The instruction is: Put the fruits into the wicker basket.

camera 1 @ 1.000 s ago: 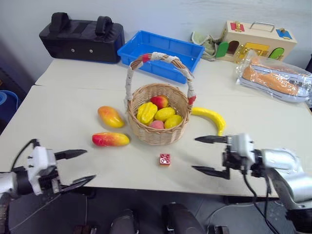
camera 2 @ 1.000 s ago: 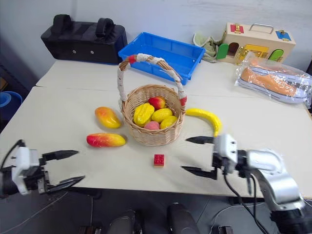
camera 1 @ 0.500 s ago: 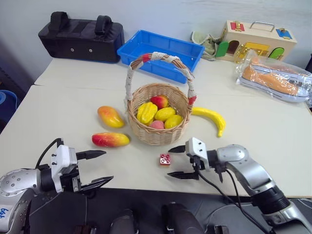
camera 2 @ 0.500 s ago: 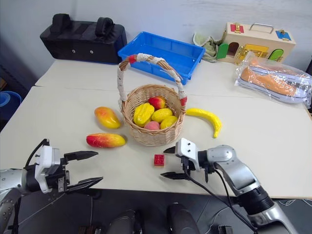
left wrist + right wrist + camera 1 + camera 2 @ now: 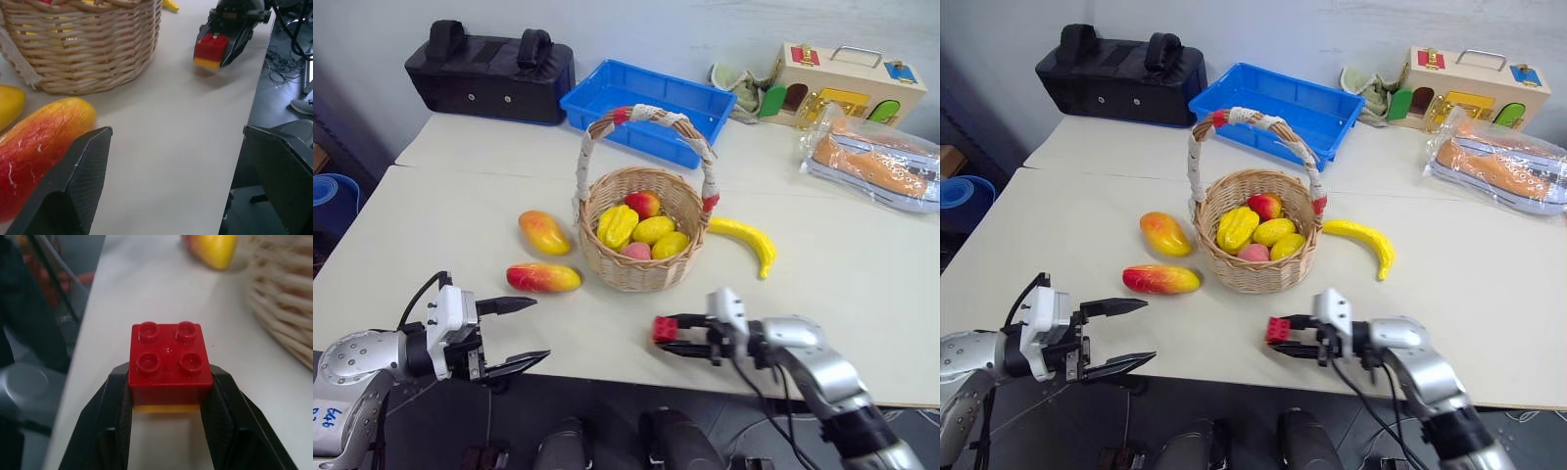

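Note:
The wicker basket (image 5: 641, 269) stands mid-table with several toy fruits inside. Left of it lie two mangoes (image 5: 544, 232) (image 5: 543, 278), the nearer one also in the left wrist view (image 5: 39, 142). A yellow banana (image 5: 749, 240) lies to the basket's right. My left gripper (image 5: 538, 329) is open at the table's front left, just short of the nearer mango. My right gripper (image 5: 666, 331) is in front of the basket, shut on a small red studded brick (image 5: 169, 363) with a yellow underside.
A blue tray (image 5: 641, 108) sits behind the basket, with a black bag (image 5: 494, 73) to its left. At the back right are a wooden toy house (image 5: 852, 83) and a clear plastic package (image 5: 871, 166). The table's front edge runs just under both grippers.
My right gripper swung in from the right and its open fingers have shut on the red brick. The left gripper edged slightly toward the nearer mango. The camera shifted a little.

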Available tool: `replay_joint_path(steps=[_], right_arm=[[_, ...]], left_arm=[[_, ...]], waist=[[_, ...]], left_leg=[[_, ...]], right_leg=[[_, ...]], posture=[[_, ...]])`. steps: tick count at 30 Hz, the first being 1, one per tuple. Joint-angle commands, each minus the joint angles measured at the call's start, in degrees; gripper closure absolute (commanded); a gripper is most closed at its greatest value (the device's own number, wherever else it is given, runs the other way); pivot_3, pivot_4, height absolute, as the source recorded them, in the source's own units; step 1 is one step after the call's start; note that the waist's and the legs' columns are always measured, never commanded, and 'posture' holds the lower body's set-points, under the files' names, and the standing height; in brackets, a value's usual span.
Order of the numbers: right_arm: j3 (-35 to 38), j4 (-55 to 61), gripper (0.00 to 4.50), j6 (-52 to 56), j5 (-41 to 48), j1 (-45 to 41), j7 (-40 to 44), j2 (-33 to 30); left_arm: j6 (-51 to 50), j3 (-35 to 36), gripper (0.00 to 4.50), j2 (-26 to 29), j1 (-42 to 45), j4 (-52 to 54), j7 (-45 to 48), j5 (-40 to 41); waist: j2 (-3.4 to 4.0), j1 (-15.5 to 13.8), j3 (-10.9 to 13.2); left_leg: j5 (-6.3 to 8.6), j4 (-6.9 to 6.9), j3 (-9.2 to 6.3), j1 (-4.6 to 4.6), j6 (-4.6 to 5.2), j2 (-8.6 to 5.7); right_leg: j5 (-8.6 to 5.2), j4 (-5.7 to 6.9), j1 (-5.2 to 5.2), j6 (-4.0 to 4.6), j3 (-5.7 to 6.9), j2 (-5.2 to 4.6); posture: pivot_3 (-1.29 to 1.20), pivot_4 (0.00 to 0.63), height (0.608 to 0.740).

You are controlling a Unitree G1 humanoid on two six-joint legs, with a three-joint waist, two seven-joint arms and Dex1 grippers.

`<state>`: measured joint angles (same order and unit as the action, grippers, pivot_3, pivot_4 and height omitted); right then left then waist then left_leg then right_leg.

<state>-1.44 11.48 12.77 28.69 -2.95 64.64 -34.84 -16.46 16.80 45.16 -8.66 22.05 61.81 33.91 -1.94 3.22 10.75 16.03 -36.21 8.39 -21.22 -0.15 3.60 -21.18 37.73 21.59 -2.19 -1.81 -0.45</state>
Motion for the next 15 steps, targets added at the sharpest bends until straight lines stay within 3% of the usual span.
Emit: replay_joint_path(steps=[1, 2, 6, 12, 15], right_arm=[[15.2, 1.3, 2.89, 0.8, 5.3, 4.8, -2.1, -4.7], [17.7, -0.2, 2.89, 0.5, 5.2, 5.6, -2.3, -5.7], [27.3, -27.1, 2.89, -13.0, -0.9, -1.8, -5.6, -10.4], [22.9, -60.0, 2.89, -25.1, -11.3, -18.0, -7.5, -14.7], [21.2, -70.1, 2.89, -21.7, -13.4, -25.5, -10.2, -14.1]], left_arm=[[-0.5, -0.9, 0.0, -0.7, 1.9, 2.0, -0.4, 1.8], [-0.6, -1.1, 0.0, -0.8, 2.3, 2.1, -0.5, 1.9], [-2.0, -2.9, 0.0, -1.7, 4.8, 3.2, -1.5, 2.6], [-3.1, -2.9, 0.0, -1.6, 7.2, 2.7, -1.6, 3.2], [-3.4, -2.7, 0.0, -1.5, 8.1, 2.7, -1.8, 3.3]], waist=[[-0.04, -0.1, 0.0], [-0.04, -0.1, 0.0], [-0.03, 0.3, 0.0], [0.1, 1.4, 0.0], [0.23, 2.0, 0.1]], left_leg=[[0.02, -0.01, 0.0, 0.03, 0.03, 0.0], [0.03, -0.01, 0.0, 0.05, 0.07, 0.0], [-0.01, -0.05, 0.09, 0.17, 0.21, -0.05], [-0.21, -0.01, 0.15, 0.25, -0.04, -0.03], [-0.3, -0.01, 0.17, 0.22, -0.14, -0.01]], right_leg=[[0.0, -0.01, -0.02, 0.0, -0.01, 0.0], [0.01, 0.0, -0.04, -0.01, -0.01, 0.01], [0.07, 0.02, -0.12, -0.04, -0.11, 0.03], [0.07, 0.05, -0.08, 0.02, -0.2, 0.12], [0.06, 0.06, -0.04, 0.01, -0.26, 0.15]], posture=[[0.0, 0.15, 0.74], [0.0, 0.15, 0.74], [0.0, 0.15, 0.74], [0.0, 0.15, 0.74], [0.0, 0.15, 0.74]])
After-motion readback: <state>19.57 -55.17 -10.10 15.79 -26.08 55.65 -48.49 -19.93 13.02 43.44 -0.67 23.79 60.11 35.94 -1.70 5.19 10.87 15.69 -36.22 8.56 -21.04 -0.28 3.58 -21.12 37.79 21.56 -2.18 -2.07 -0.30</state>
